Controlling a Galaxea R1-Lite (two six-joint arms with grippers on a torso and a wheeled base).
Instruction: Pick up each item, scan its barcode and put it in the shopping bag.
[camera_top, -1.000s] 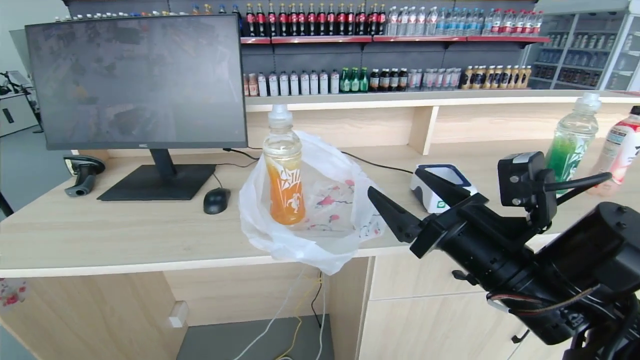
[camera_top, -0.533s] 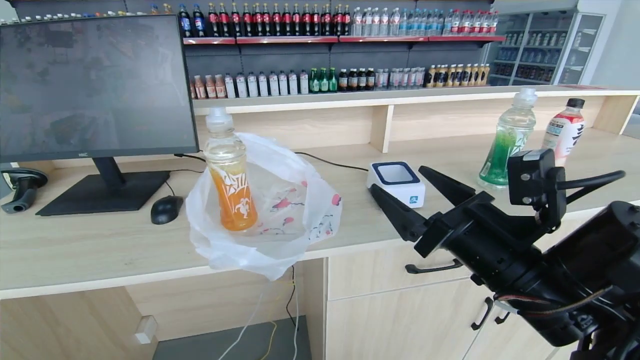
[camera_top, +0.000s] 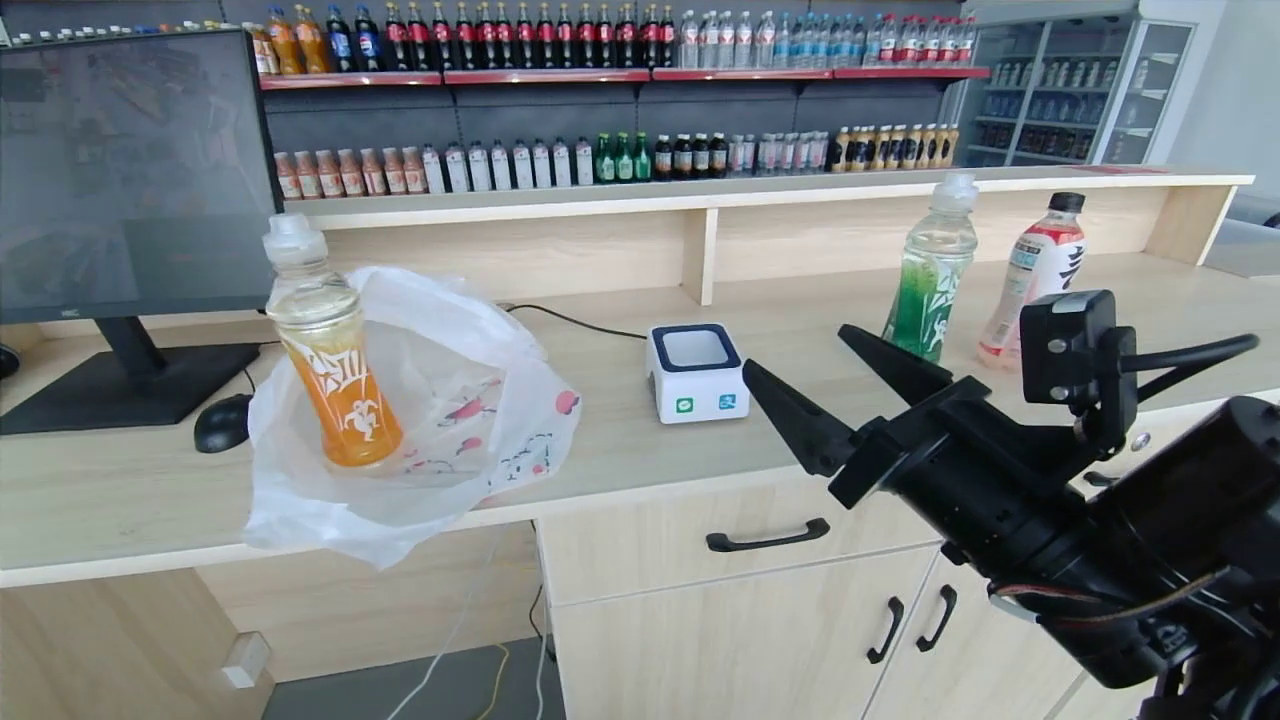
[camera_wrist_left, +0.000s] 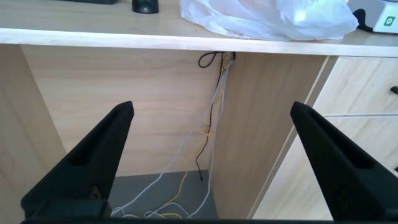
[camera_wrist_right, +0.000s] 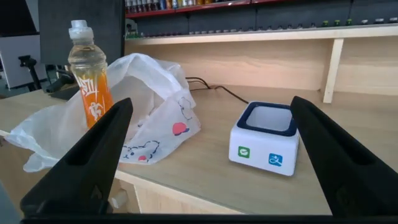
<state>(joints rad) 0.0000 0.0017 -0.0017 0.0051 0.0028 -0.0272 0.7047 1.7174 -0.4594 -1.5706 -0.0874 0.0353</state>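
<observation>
While taking stock of the checkout run, find the orange bottle (camera_top: 335, 380) upright inside the white shopping bag (camera_top: 500, 440) toward the left of the bench (camera_top: 620, 460); count that item as done. Count two as likely left: the green bottle (camera_top: 928, 275) and the pink-labelled bottle (camera_top: 1035, 270), upright just beside each other at the right of the bench, well apart from the bag. Judge both unscanned and unbagged. Note the boxy scanner (camera_top: 695, 373) between bag and bottles. See the right pincer (camera_top: 795, 348) spread wide, gripping nothing, touching nothing, hovering off the bench's front edge, near the scanner. See the left pincer (camera_wrist_left: 211, 107) equally spread and empty, low, below the level of the bench top.
</observation>
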